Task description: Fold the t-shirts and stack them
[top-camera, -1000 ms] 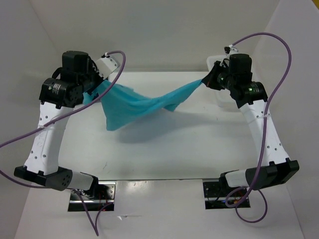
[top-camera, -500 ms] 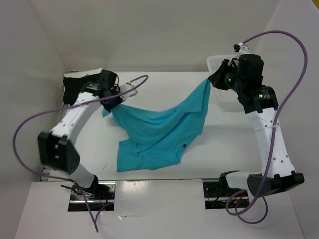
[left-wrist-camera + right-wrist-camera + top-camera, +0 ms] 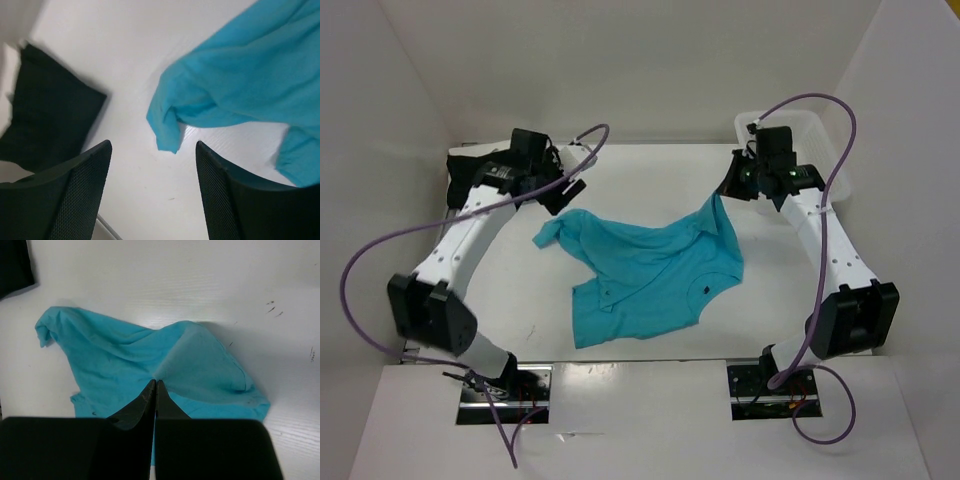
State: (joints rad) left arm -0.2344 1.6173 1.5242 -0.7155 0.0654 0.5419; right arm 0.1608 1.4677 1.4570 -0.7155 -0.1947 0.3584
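White worktop: turquoise t-shirt now dropped, rumpled. Your left pincer just let go, wide; right pincer clamps edge. Spread next.

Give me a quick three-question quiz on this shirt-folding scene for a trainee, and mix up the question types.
1. True or false: the left gripper stands open with nothing between its fingers.
2. Which gripper is shut on the turquoise shirt? A left, B right, C both.
3. Fill in: in the top view, the black shirt lies at the far ___.
Key: 1 true; 2 B, the right gripper; 3 left.
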